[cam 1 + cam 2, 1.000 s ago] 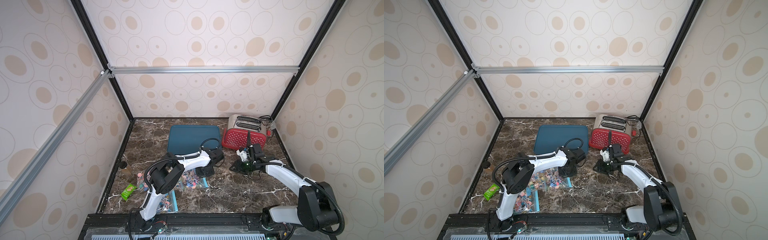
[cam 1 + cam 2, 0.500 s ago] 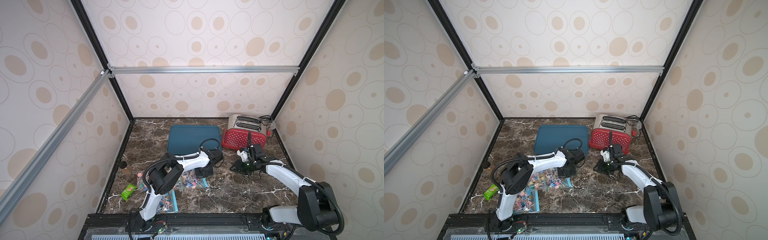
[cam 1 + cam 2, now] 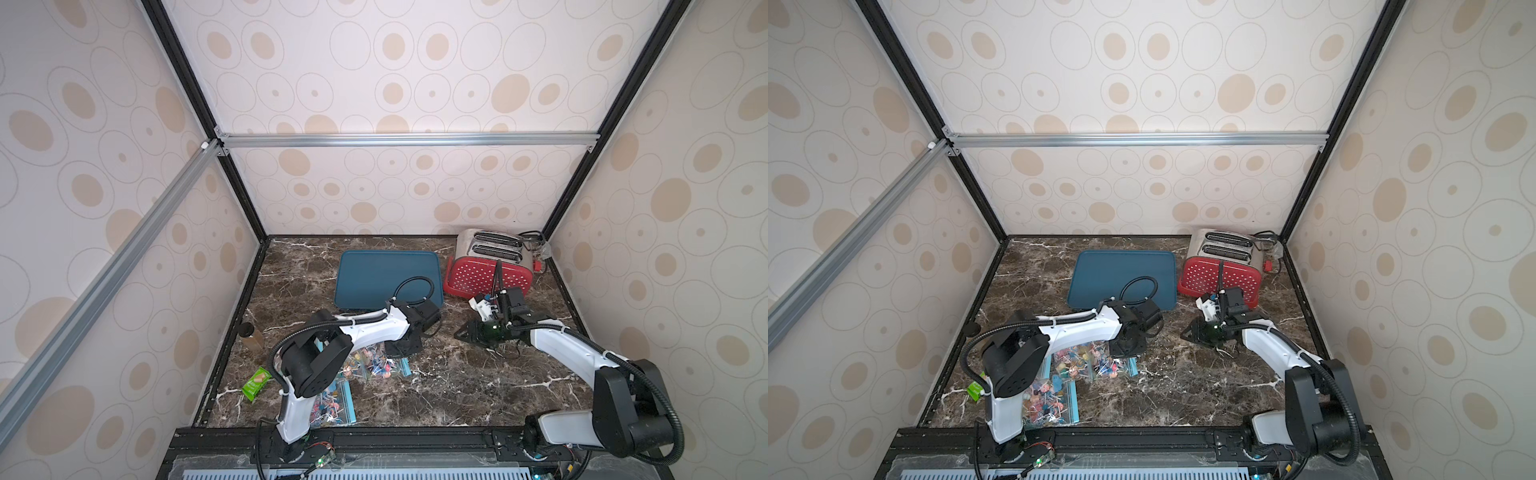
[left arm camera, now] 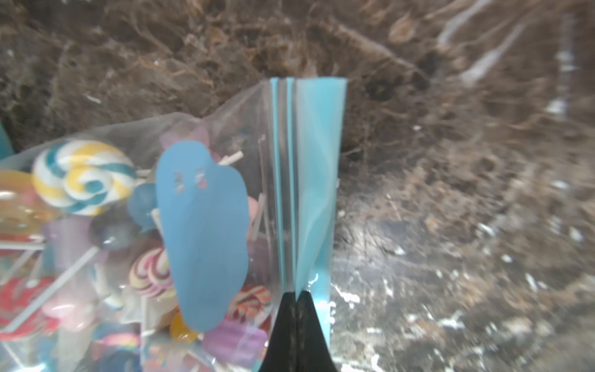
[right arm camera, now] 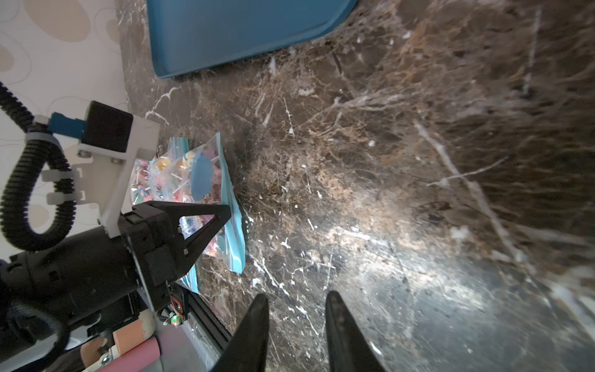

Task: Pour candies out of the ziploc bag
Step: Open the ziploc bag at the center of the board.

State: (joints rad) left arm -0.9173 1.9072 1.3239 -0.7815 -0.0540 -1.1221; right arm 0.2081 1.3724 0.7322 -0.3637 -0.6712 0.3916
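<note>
1. Pinching the bag's mouth edge looks like the step in hand. The left gripper (image 4: pixel 295 294) has its jaws pressed fully together on the middle of the blue zip strip (image 4: pixel 317 180) of the ziploc bag (image 4: pixel 264 154)
2. The bag lies flat on the marble table (image 3: pixel 457 386), left of centre and just right of the left arm, with the zip strip facing right. The lollipops (image 4: pixel 83 177) are all inside it, crowded up toward the strip, and I see none loose on the table
3. The right gripper (image 5: pixel 296 299) hovers to the right of the bag, tips pointing at it. Its jaws are partly apart and hold nothing
4. I cannot tell whether the zip is sealed, though the tracks look pressed together in the left wrist view. If it is sealed, the right gripper probably has to catch one lip only, close beside the left jaws, and peel it away while the left holds firm
5. Thin film slips easily, so bite well onto the stiffer strip, not its outer edge
6. For the pour, the far closed end must rise above the mouth, ideally over the blue tray (image 3: pixel 386 274) just beyond the bag
7. Keep clear of the second bag of candies (image 3: pixel 332 403), nearer and beside the left arm's base
</note>
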